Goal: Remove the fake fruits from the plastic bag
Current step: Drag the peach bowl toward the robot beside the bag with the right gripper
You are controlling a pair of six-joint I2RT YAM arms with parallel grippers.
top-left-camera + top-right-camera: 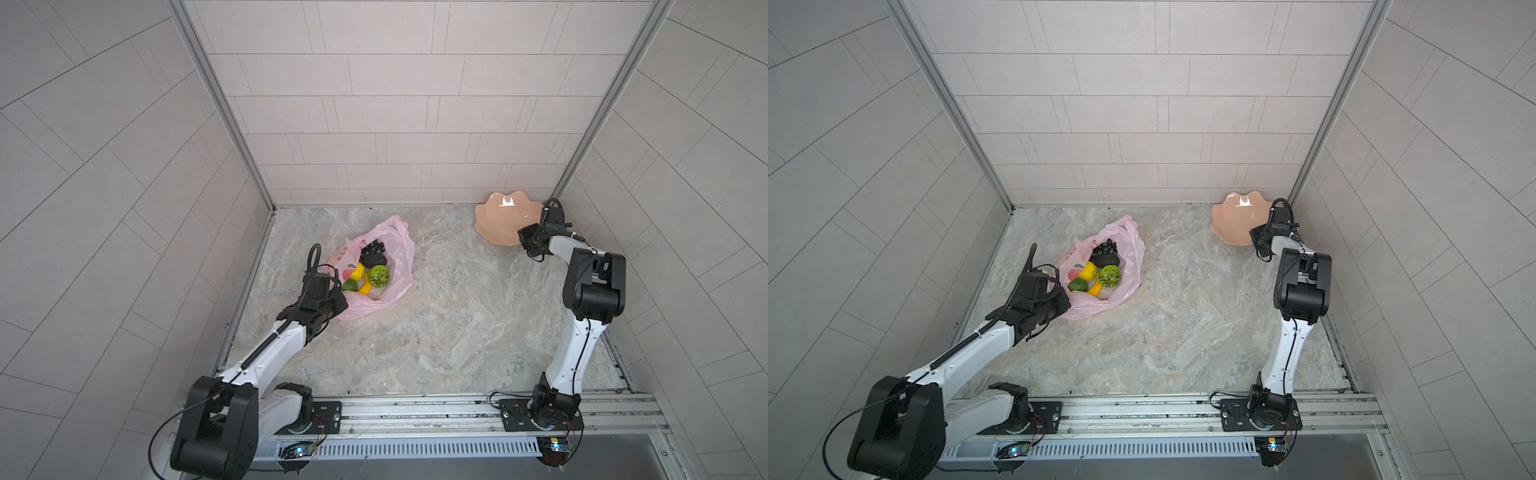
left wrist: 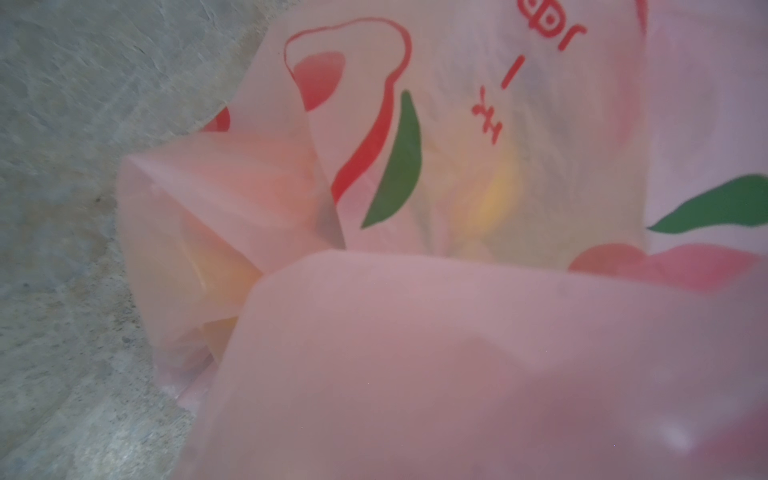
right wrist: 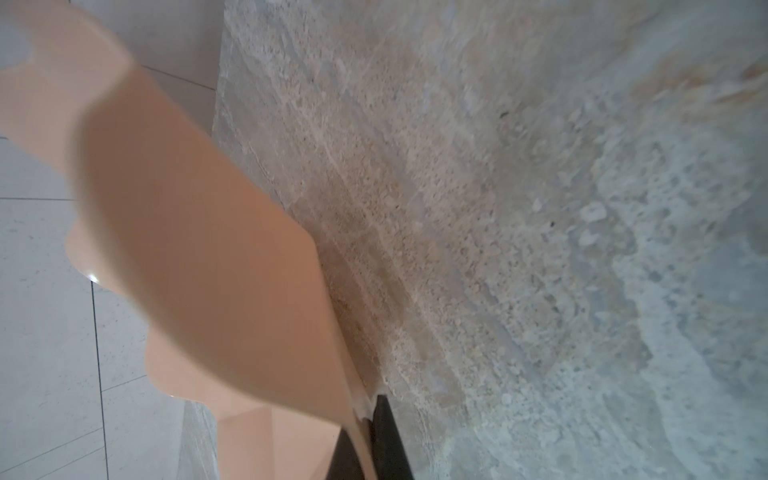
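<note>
Pinching plastic bag [image 1: 399, 249] w/ left claw [image 1: 338, 305], dish [image 1: 498, 220] rim w/ right claw [image 1: 524, 240], upper right; prob. needing slow, level drag toward fake fruits [image 1: 379, 276].

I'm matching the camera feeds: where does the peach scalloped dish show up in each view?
Both top views: dish at the marble tabletop's far right corner, right gripper on its rim.
Left wrist: absent; only plastic bag.
Right wrist: dish large and close, rim between shut jaws.
Shared landmark: marble tabletop.
</note>
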